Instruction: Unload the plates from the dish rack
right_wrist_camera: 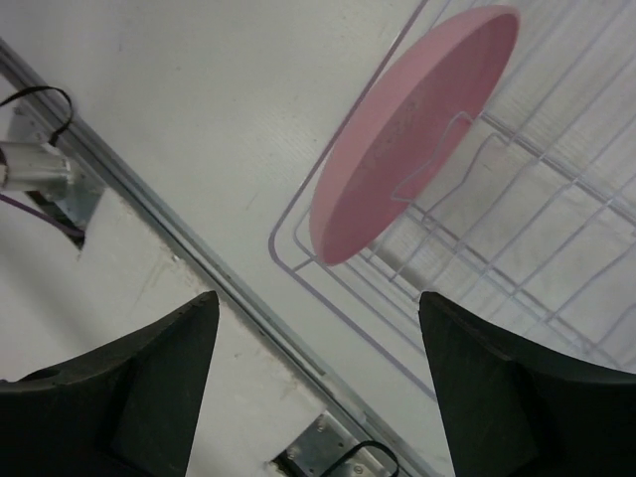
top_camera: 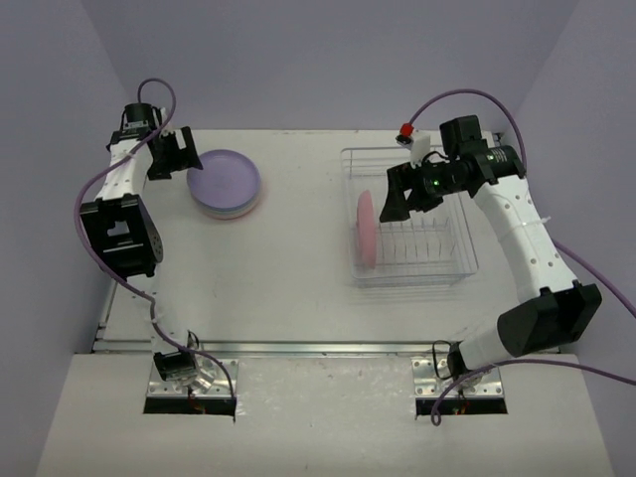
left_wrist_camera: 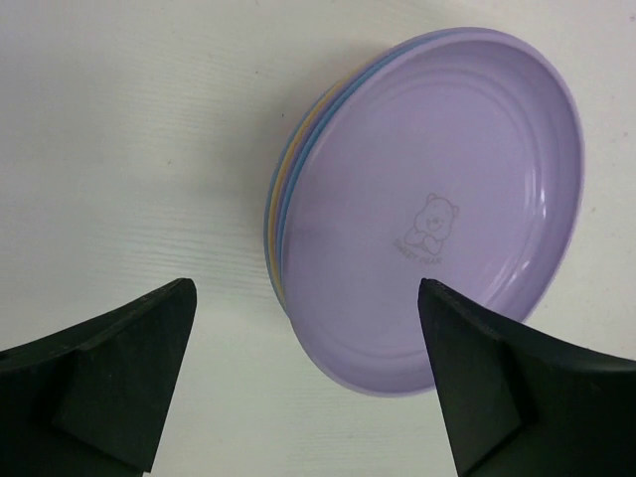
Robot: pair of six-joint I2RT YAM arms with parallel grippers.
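Left gripper (left_wrist_camera: 303,298) is wide open and holds nothing, upper left, beside the stack of plates (top_camera: 226,182); right gripper (right_wrist_camera: 318,308) is wide open and empty too, over the dish rack (top_camera: 449,264); one pink plate (top_camera: 366,231) stands on edge at the rack's left end.

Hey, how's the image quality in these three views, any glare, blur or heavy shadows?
Top view: even, soft light, no glare; the rack wires look faint against the white table. Left wrist: lilac plate sharp, its bear print readable, soft sheen only. Right wrist: pink plate in focus; jaws dark, little detail.
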